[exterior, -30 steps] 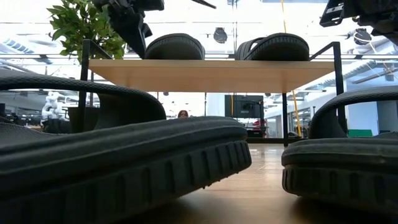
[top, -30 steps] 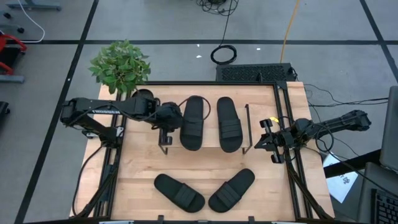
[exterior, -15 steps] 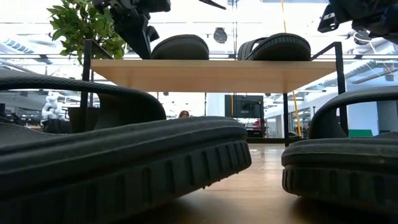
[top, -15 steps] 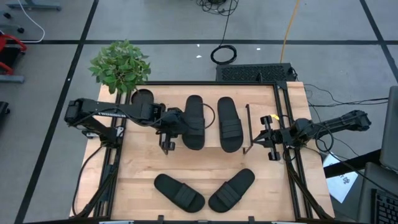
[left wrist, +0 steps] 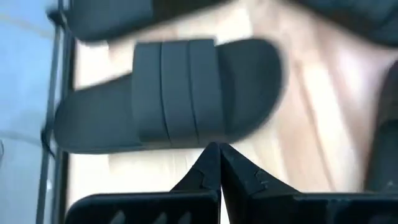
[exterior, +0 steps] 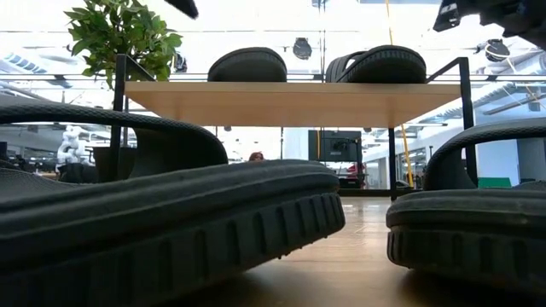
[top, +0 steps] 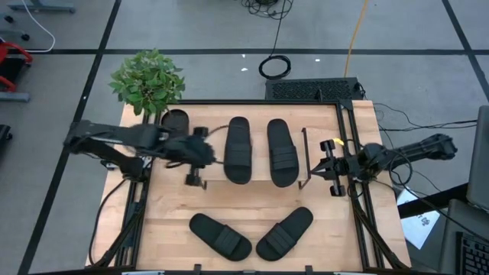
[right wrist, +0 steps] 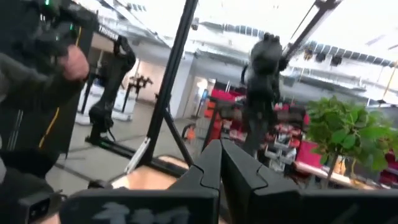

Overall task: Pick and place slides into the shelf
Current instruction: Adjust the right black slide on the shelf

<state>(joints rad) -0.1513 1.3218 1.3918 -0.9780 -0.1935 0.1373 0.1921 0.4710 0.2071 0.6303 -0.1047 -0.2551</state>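
Observation:
Two black slides lie side by side, soles down, on the shelf's wooden top board: the left one and the right one. In the low view both sit on the board. Two more slides rest on the table near its near edge. My left gripper hangs shut just left of the shelf and touches nothing; a ribbed slide lies ahead of its fingertips. My right gripper waits shut right of the shelf.
A potted plant stands at the table's far left corner beside a dark round pot. The two near slides fill the low view's foreground. Black frame rails run along the table's left and right sides.
My left gripper has drawn back from the shelf's left slide toward the table's left edge and risen, leaving the low view almost entirely. Before that, the left slide on the shelf shifted slightly toward the right slide and now lies straighter.

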